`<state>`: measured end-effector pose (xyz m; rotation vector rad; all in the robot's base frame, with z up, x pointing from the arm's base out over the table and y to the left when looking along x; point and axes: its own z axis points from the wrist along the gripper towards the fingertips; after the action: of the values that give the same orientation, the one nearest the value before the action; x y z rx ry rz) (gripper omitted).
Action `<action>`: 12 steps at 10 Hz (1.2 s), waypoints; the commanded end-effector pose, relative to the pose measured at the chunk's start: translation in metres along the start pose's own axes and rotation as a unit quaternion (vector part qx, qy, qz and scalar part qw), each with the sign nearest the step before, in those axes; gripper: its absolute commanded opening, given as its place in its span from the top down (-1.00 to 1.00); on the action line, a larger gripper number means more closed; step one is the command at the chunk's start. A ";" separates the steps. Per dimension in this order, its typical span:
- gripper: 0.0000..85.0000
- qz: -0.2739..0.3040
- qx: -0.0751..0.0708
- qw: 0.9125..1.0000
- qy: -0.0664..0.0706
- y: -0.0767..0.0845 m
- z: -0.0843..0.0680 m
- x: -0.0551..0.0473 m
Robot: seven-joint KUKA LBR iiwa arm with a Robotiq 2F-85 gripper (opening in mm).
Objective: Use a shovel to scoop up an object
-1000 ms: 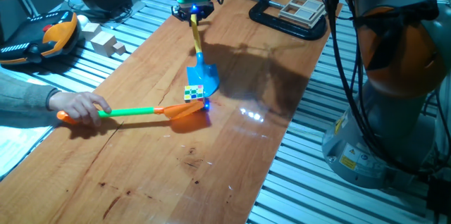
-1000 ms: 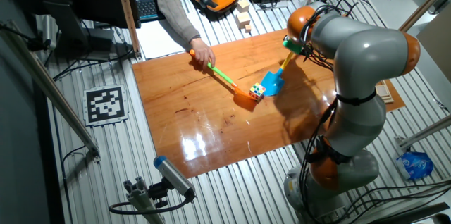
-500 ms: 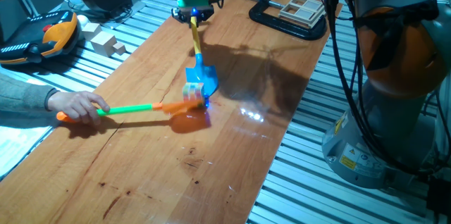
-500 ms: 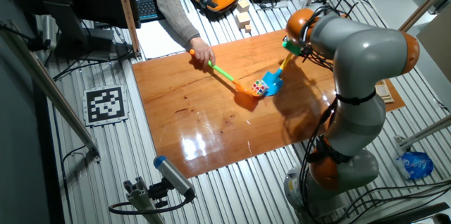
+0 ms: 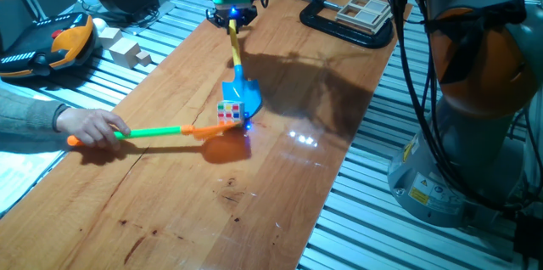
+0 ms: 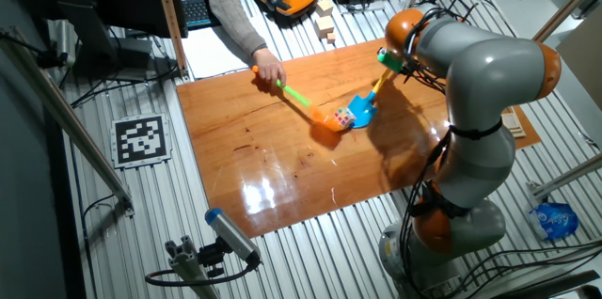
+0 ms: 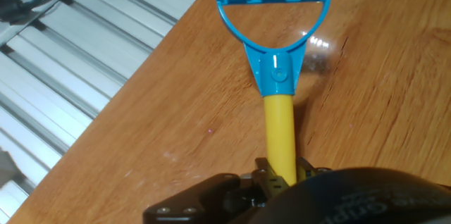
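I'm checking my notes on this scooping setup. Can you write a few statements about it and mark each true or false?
1. The gripper holds the shovel by its yellow shaft. True.
2. The cube lies far from both blades. False: it sits at the blue blade, beside the orange shovel.
3. A person's hand holds the orange shovel. True.
4. The wooden blocks lie on the wooden table. False: they lie beside it, on metal slats.

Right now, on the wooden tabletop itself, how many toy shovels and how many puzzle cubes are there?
Toy shovels: 2, the blue-bladed yellow-shafted plastic shovel and the orange-bladed green-shafted plastic shovel
Multicoloured puzzle cubes: 1
Total: 3
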<state>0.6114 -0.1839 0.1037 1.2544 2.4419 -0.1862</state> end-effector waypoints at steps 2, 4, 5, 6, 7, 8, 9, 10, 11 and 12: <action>1.00 -0.001 0.001 1.000 0.006 0.000 0.000 0.001; 1.00 0.021 -0.005 1.000 0.007 0.005 0.003 0.008; 1.00 0.024 -0.007 1.000 0.013 0.006 0.006 0.010; 1.00 0.034 -0.004 0.999 0.030 0.008 0.007 0.013; 1.00 0.033 0.000 0.999 0.040 0.008 0.007 0.014; 1.00 0.030 0.004 0.998 0.046 0.009 0.008 0.016; 1.00 0.029 0.008 0.998 0.054 0.010 0.008 0.018; 1.00 0.029 0.010 0.998 0.062 0.011 0.009 0.019; 1.00 0.026 0.015 0.997 0.074 0.012 0.010 0.021; 1.00 0.019 0.020 0.996 0.085 0.013 0.011 0.021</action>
<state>0.6133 -0.1634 0.0860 1.3858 2.5655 -0.1230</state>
